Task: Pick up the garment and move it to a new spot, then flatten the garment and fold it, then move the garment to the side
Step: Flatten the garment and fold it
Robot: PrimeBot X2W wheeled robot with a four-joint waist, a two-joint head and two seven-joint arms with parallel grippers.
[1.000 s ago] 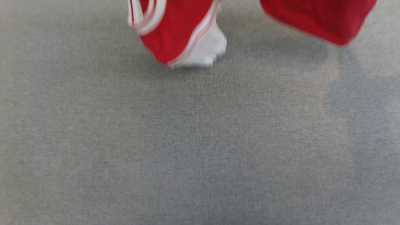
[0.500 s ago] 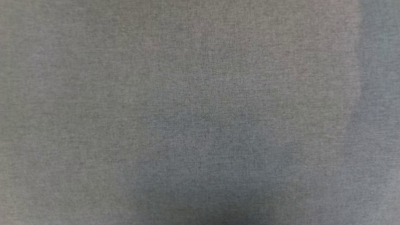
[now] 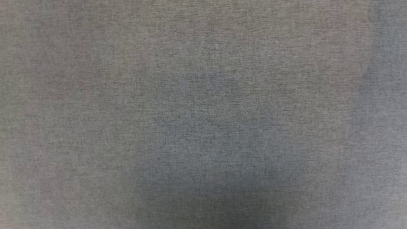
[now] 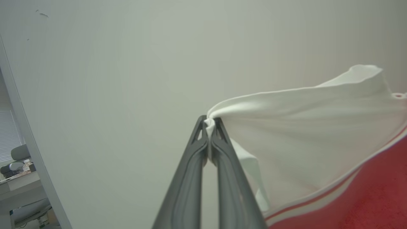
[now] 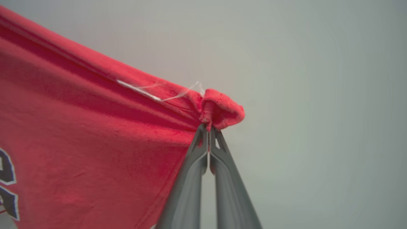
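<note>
Partial black lettering (image 5: pixel 7 187) on red garment (image 5: pixel 79 133), cropped, likely unreadable

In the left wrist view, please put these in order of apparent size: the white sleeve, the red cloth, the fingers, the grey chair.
1. white sleeve, clearly largest.
2. red cloth and fingers: about alike, so not ranked.
3. grey chair, smallest, though it stands far from the camera.
</note>
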